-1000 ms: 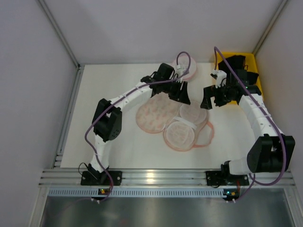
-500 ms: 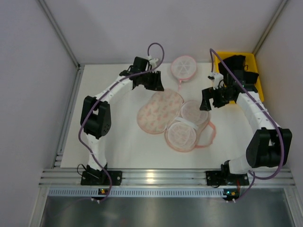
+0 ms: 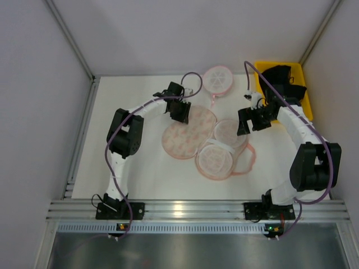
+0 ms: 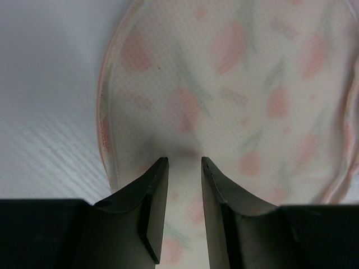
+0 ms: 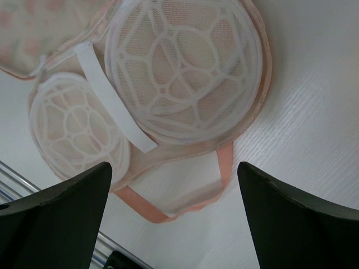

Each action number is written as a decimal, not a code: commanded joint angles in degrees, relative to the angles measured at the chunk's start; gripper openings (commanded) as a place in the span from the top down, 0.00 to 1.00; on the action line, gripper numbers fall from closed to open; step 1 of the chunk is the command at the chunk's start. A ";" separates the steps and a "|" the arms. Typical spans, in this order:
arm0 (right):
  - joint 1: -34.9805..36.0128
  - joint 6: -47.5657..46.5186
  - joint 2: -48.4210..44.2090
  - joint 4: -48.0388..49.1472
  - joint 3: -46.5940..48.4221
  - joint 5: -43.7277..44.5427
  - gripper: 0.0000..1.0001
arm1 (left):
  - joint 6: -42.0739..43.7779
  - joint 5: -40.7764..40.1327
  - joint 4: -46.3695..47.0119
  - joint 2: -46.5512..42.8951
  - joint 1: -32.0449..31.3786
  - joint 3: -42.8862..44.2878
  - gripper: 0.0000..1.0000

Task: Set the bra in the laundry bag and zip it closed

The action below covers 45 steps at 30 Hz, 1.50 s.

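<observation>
counter [image 3: 140, 162]: white, carries everything; arm bases bolted along near edge.
laundry bag [image 3: 188, 134]: mid-counter, lying opened out flat.
speckled half [image 4: 235, 84]: left part of the bag, cream mesh with pink blotches, flat on the counter.
domes [image 3: 214, 159]: two, white-ribbed mesh, on the bag's right side, the far one just beside the near one; white strap [image 5: 112, 101] across the pair, pink trim [image 5: 220, 168] looping out on the right.
bin [image 3: 305, 84]: yellow, far right corner of the counter, against the wall frame.
bra [image 3: 283, 74]: black, in the bin, well apart from the bag; partly hidden by the right arm, edges hard to separate from the arm's dark parts.
disc [image 3: 217, 80]: small, round, white mesh with pink rim, at far edge of the counter; thin cord trailing toward the bag.
left claw [image 4: 183, 162]: over far-left rim of the speckled half; fingers close together with a narrow gap, tips right at the mesh, nothing seen pinched between; contact with the fabric unclear.
right claw [image 5: 174, 224]: fingers wide apart, empty; hanging above the far dome, between bag and bin.
</observation>
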 commanded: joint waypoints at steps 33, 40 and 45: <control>-21.05 -6.25 24.35 5.05 44.64 5.93 0.26 | 6.93 9.08 -10.58 -19.25 15.67 -4.73 0.36; -21.67 -12.95 32.35 11.31 43.13 8.13 0.40 | 4.46 10.31 -11.27 -20.83 15.76 -6.83 0.34; -21.40 -13.13 38.94 12.71 45.51 11.55 0.40 | 4.55 9.43 -12.42 -20.83 15.76 -7.45 0.34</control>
